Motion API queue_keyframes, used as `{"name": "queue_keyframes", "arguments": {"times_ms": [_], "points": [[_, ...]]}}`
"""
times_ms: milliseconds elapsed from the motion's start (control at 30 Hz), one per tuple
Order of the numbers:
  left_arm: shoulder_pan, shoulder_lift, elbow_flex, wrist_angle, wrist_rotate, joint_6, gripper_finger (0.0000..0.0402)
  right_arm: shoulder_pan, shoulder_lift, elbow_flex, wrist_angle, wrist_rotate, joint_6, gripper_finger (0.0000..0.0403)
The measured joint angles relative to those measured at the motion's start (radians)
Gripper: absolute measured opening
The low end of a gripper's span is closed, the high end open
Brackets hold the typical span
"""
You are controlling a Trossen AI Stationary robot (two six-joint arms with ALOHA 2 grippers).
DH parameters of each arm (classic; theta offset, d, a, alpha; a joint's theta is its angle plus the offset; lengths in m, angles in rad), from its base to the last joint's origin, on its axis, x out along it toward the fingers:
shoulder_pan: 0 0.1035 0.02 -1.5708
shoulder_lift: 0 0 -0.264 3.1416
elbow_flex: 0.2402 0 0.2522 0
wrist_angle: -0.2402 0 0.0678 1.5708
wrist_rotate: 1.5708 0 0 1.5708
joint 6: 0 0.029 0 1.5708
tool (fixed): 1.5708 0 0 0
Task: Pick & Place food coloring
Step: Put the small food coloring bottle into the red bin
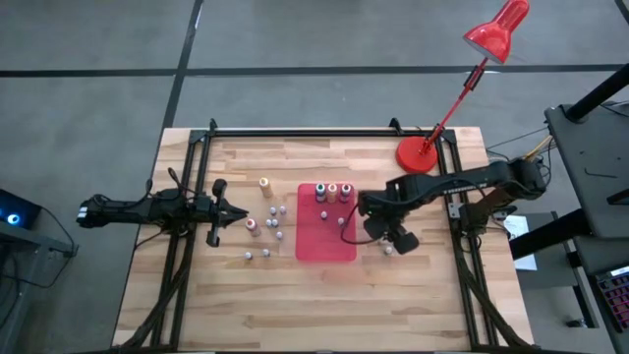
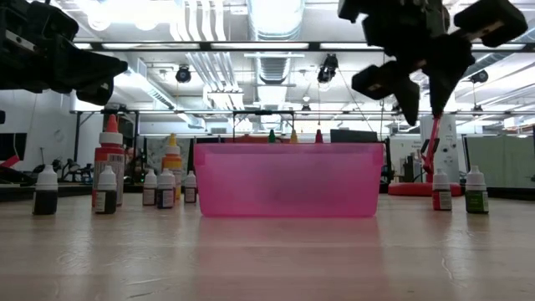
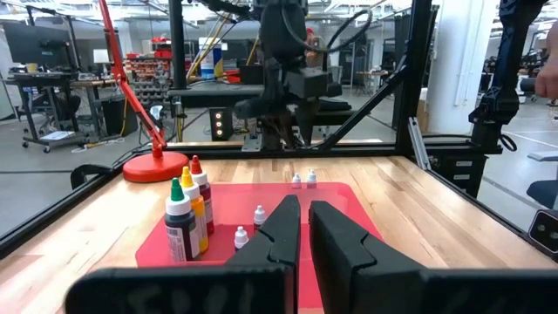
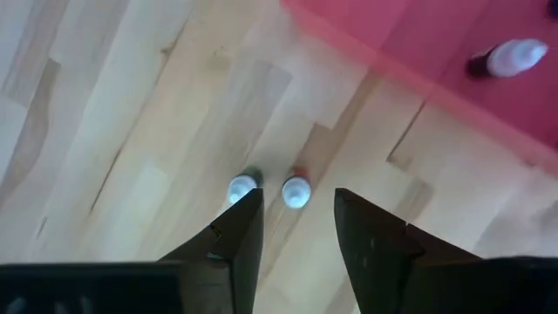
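Note:
The food coloring bottles stand upright on their bases. Three taller ones point(image 1: 332, 191) and two tiny ones point(image 1: 343, 221) are inside the red tray point(image 1: 326, 246). Several more point(image 1: 273, 226) are on the table left of it. Two small white-capped ones point(image 4: 296, 192) point(image 4: 243, 187), one red point(image 2: 441, 191) and one green point(image 2: 476, 191), stand right of the tray. My right gripper point(image 4: 301, 218) hangs open above this pair, fingers pointing down, well clear of them. My left gripper point(image 3: 305, 209) waits left of the bottles, level and shut, pointing at the tray.
A red desk lamp stands with its round base point(image 1: 417, 155) on the far right corner of the table. Black frame rails point(image 1: 324, 131) run along the far edge and both sides. Bare wood lies on the near half of the table point(image 1: 324, 305).

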Motion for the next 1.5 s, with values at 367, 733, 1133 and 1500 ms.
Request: {"name": "queue_keyframes", "arguments": {"times_ms": [367, 733, 1133, 1500], "points": [[0.000, 0.000, 0.000, 0.000, 0.000, 0.000, 0.0003, 0.000, -0.004, -0.080, 0.057, 0.029, 0.203, 0.0152], [0.000, 0.000, 0.000, 0.000, 0.000, 0.000, 0.0003, 0.000, -0.004, -0.092, 0.105, 0.055, 0.504, 0.0172], [0.000, 0.000, 0.000, 0.000, 0.000, 0.000, 0.0003, 0.000, -0.003, -0.141, 0.155, 0.055, 0.605, 0.0198], [0.000, 0.000, 0.000, 0.000, 0.000, 0.000, 0.0003, -0.001, -0.001, -0.211, 0.229, 0.055, 0.620, 0.0199]]}}
